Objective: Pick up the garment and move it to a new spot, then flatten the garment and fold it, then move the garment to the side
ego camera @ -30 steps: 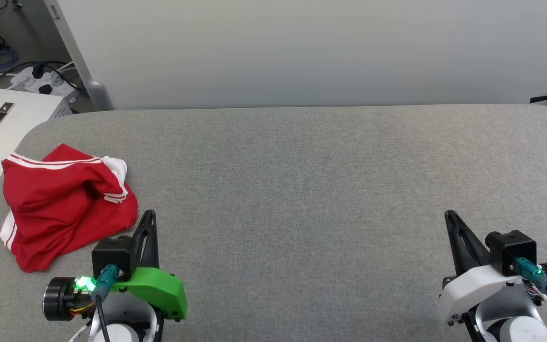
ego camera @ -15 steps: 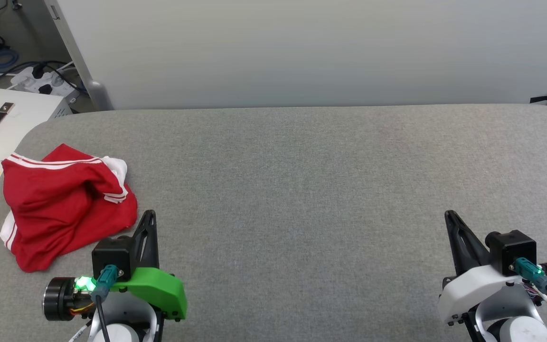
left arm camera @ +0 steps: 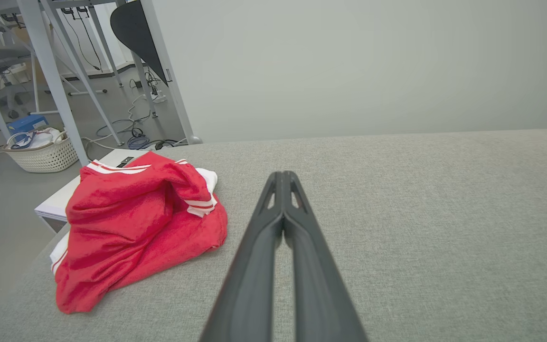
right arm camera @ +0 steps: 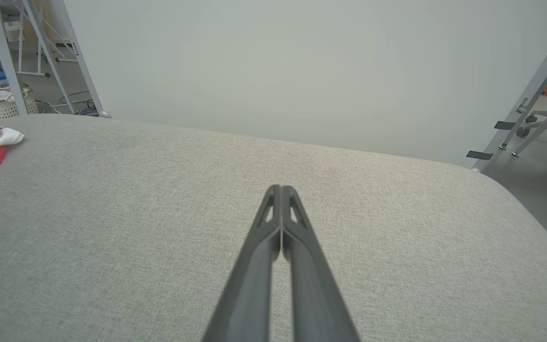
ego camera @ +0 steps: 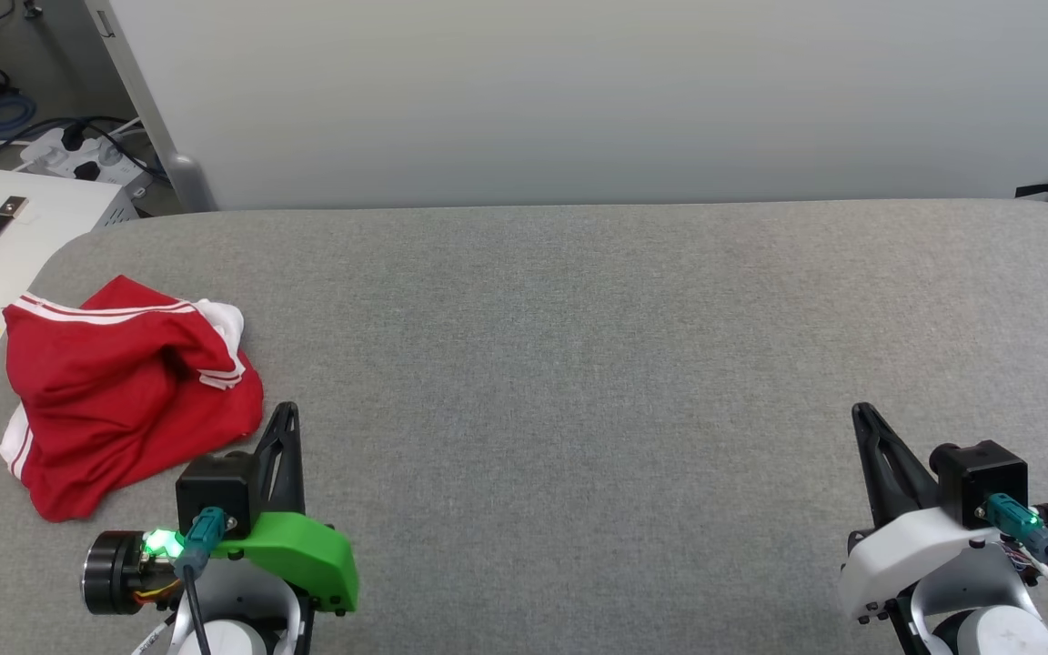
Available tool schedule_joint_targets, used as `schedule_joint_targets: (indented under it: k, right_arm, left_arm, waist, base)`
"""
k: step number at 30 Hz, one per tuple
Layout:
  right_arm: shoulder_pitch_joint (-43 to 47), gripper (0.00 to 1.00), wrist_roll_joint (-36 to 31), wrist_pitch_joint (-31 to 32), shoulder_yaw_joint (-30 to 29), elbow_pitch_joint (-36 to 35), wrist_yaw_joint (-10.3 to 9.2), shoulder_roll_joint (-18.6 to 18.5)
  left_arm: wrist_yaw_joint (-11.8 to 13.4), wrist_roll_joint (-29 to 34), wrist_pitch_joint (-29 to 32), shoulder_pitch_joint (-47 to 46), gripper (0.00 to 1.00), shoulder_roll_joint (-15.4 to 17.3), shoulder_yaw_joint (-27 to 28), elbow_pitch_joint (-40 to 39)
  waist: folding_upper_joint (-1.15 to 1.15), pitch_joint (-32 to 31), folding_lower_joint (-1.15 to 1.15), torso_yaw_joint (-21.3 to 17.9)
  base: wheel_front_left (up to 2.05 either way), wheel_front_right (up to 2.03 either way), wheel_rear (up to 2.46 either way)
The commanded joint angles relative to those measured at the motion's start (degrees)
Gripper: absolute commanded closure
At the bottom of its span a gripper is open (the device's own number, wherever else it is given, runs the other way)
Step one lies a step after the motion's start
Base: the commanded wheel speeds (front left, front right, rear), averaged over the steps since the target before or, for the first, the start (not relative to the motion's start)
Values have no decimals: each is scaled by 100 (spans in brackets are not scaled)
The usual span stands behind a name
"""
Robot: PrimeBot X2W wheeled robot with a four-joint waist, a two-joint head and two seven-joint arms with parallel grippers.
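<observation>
We see the crumpled red soft-fabric jersey T-shirt (ego camera: 124,391) with white striped-trim sleeves lying at nine o'clock on the grey fabric-covered table (ego camera: 579,364), near our left gripper (ego camera: 286,411); it and our right gripper (ego camera: 859,411) are closed, holding nothing

Bright, even diffuse light; soft faint shadows; sharp focus; wrist views wide-angle distorted.

A: Item one, left gripper (ego camera: 286,411)?
B: Lower left, pointing forward, jaws pressed together, empty
A: Item two, right gripper (ego camera: 859,411)?
B: Lower right, same pose, jaws together, empty
</observation>
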Motion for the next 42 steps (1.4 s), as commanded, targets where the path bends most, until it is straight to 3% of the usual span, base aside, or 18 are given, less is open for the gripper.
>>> schedule_joint_targets:
  k: [1, 19, 20, 42]
  right_arm:
    - [48, 100, -57, 1, -10, -24, -3, 0]
    - [48, 100, -57, 1, -10, -24, -3, 0]
    - [0, 0, 1, 0, -1, 1, 0, 0]
    - [1, 0, 250, -220, -91, 86, 0, 0]
  left_arm:
    - [24, 55, -4, 69, 100, -25, 10, -13]
    - [24, 55, -4, 69, 100, -25, 10, -13]
    - [0, -1, -1, 0, 0, 0, 0, 0]
    - [20, -220, -222, -4, 0, -3, -42, 197]
  waist:
    - [0, 0, 0, 0]
    - [0, 0, 0, 0]
    - [0, 0, 0, 0]
    - [0, 13, 0, -6]
  base:
    - [0, 0, 0]
    - [0, 0, 0]
    - [0, 0, 0]
    - [0, 0, 0]
